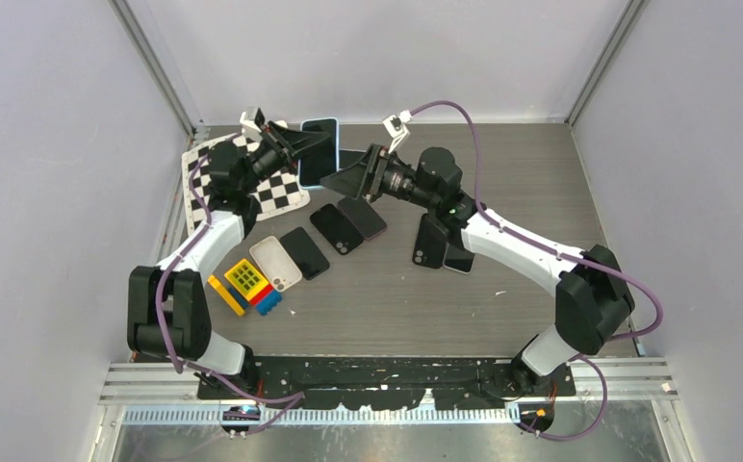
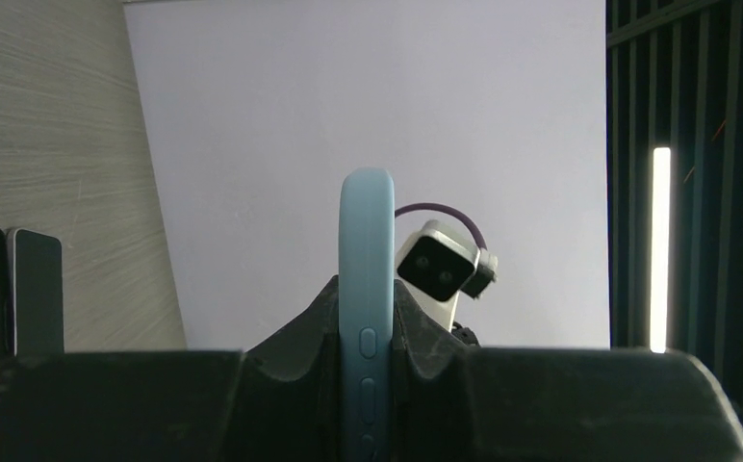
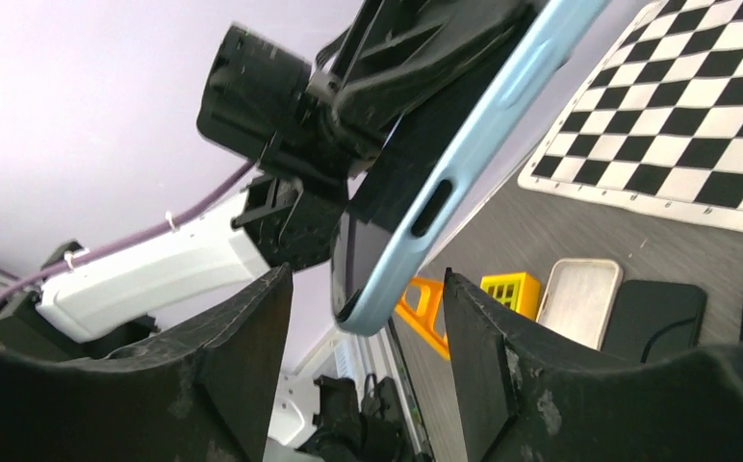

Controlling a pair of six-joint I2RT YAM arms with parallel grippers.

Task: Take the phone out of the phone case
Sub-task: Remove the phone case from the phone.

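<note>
The phone case [image 1: 318, 149] is light blue and is held up on edge above the back of the table. My left gripper [image 1: 295, 146] is shut on it; in the left wrist view the case's buttoned edge [image 2: 366, 289] stands clamped between both fingers [image 2: 425, 327]. The phone [image 3: 350, 258] shows as a dark face inside the case [image 3: 464, 164] in the right wrist view. My right gripper [image 1: 348, 179] is open just right of the case. Its fingers [image 3: 243, 337] straddle the case's lower corner without touching it.
Several dark phones [image 1: 305, 252] [image 1: 336, 228] and a white empty case [image 1: 276, 262] lie in a row mid-table. Two more phones [image 1: 430, 241] lie under the right arm. A checkerboard [image 1: 252, 188] is at the back left, and coloured blocks [image 1: 245, 279] sit at the front left.
</note>
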